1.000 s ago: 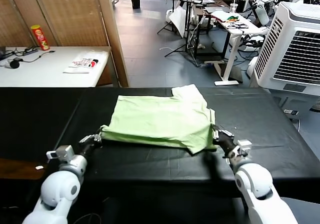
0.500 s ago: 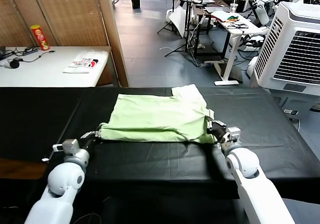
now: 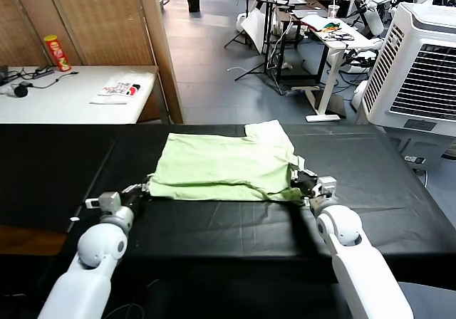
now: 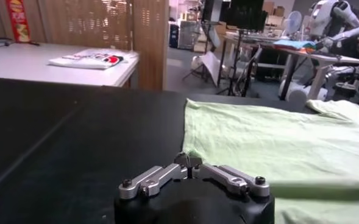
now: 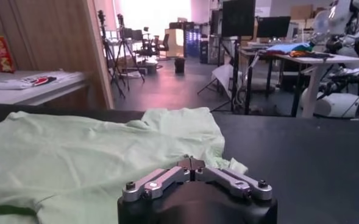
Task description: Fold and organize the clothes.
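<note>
The pale lime-green shirt (image 3: 221,166) lies spread on the black table (image 3: 214,226), with its near part doubled back over the rest. My left gripper (image 3: 144,189) is shut on the shirt's near left corner, low over the table. My right gripper (image 3: 299,184) is shut on the near right corner. In the left wrist view the shut gripper (image 4: 188,160) pinches the shirt's edge (image 4: 277,140). In the right wrist view the shut gripper (image 5: 191,162) sits on the shirt (image 5: 75,152). Buttons and patch are hidden.
A white side table (image 3: 64,98) at the far left holds a red can (image 3: 57,53) and a folded cloth (image 3: 121,89). A wooden partition (image 3: 160,48) stands behind the black table. A white cooler unit (image 3: 420,70) stands at the right.
Both grippers have moved away from me along the table, carrying the shirt's near corners with them. The near edge now lies farther over the shirt, which looks shorter front to back.
</note>
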